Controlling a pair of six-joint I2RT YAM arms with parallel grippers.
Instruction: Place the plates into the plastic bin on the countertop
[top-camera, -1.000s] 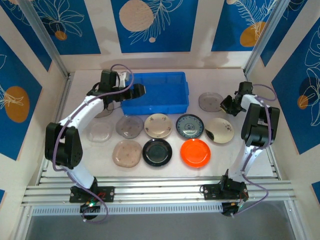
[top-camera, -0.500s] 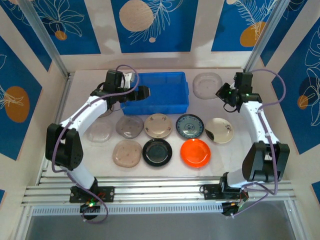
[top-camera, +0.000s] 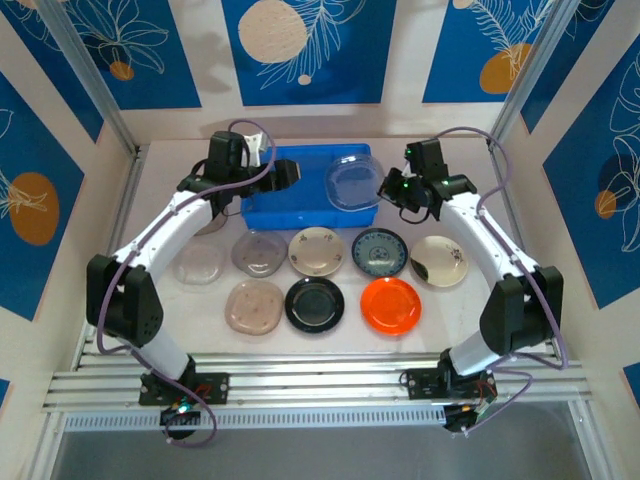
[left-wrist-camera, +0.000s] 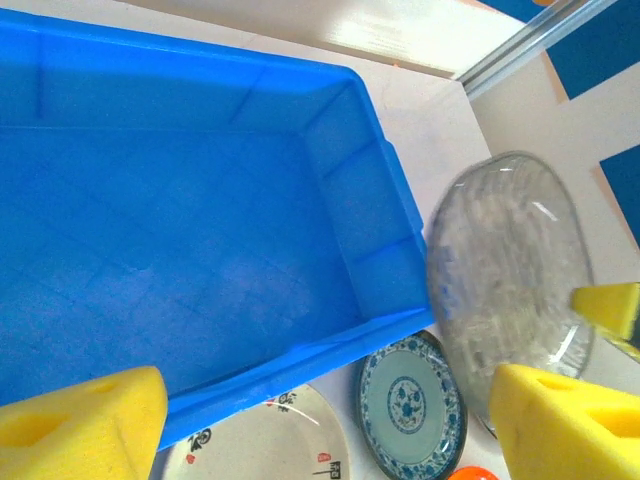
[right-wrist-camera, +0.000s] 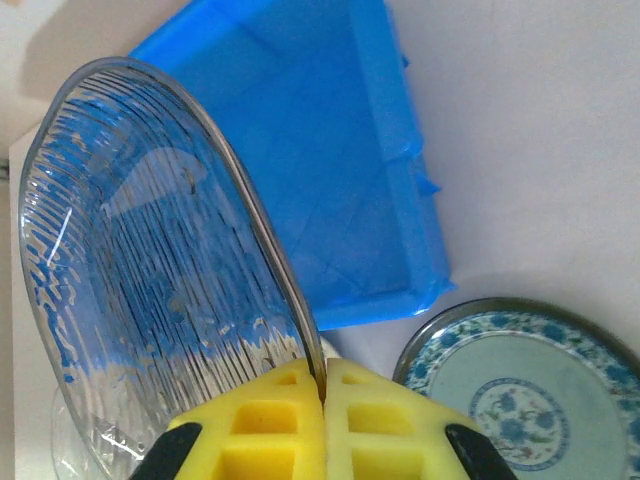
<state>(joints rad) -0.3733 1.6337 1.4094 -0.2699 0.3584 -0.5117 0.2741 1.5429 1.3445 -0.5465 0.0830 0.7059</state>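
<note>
Top external, right hand (top-camera: 386, 188) gripping one plate (top-camera: 352, 182), left hand (top-camera: 290, 180) spread, nine plates (top-camera: 316, 250) loose

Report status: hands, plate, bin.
Right hand shut on clear plate, tilted over right end of bin. Left hand open, over left end. No plates in bin yet; nothing in the way.
</note>
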